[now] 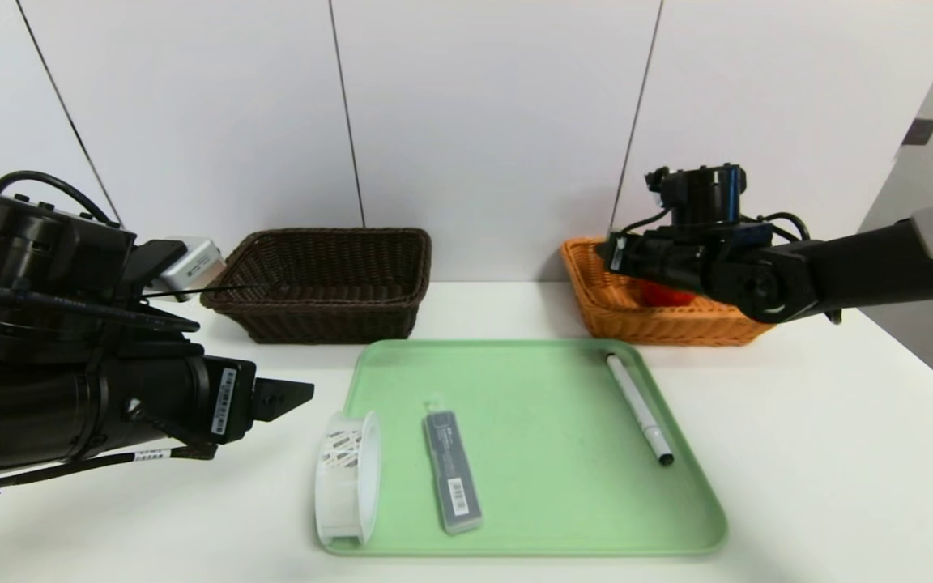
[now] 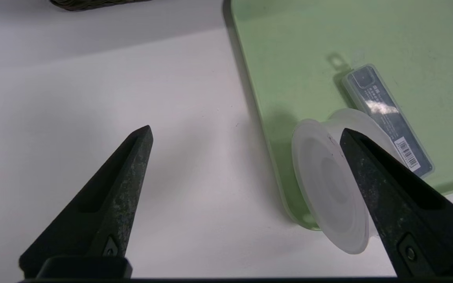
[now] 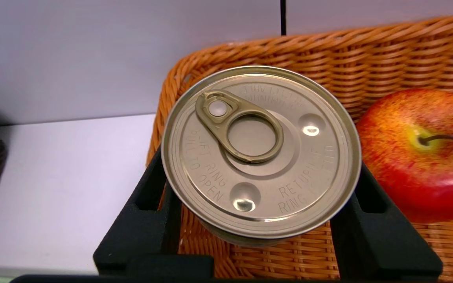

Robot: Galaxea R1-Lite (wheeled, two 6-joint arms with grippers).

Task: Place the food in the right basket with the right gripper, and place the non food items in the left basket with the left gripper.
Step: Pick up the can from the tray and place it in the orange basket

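Pinching the tin [image 3: 262, 153] with the right hand [image 3: 262, 165], over the orange basket [image 3: 368, 51].
Seen beside the apple [image 3: 419, 157], apparently raised off the basket's bottom; holding the left hand [image 2: 246, 129] spread above the worktop [image 2: 195, 188], near the tape roll [image 1: 347, 478] at the green tray's [image 1: 547, 445] corner, with grey case [image 1: 452, 470] and pen [image 1: 639, 409] lying on it.

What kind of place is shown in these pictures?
Probably a test bench for robot sorting: two robot arms reach over a white table, with a dark basket, an orange basket and a green tray set out.
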